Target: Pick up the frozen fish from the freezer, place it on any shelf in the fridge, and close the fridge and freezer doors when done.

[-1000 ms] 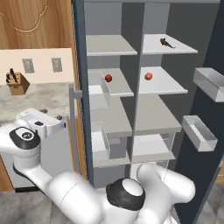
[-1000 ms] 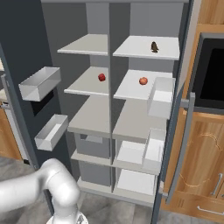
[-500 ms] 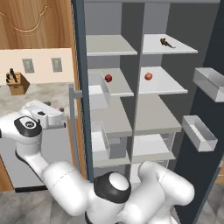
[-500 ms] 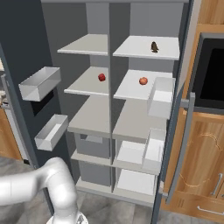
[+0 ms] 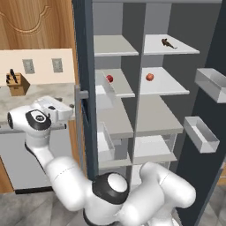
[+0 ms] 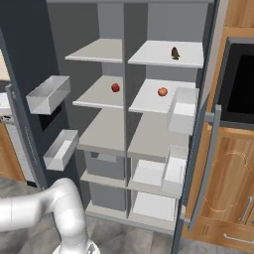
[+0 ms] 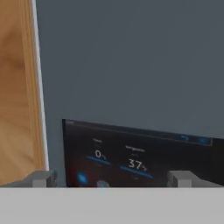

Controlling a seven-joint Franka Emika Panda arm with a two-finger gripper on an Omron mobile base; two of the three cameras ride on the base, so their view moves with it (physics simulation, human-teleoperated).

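With my fingertips (image 7: 43, 178) spread wide and holding nothing, I face the freezer door (image 7: 131, 65) close to its black panel (image 7: 140, 153). Beyond it, the frozen fish (image 5: 168, 43) lies on the fridge's top shelf (image 5: 185, 49).

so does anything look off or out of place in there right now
Nothing is spilled, tilted or broken. The frozen fish already lies on the fridge's top shelf, yet both doors stand wide open. The claw faces the freezer door's black panel.

Even soft light, faint shadows, blurry close-up
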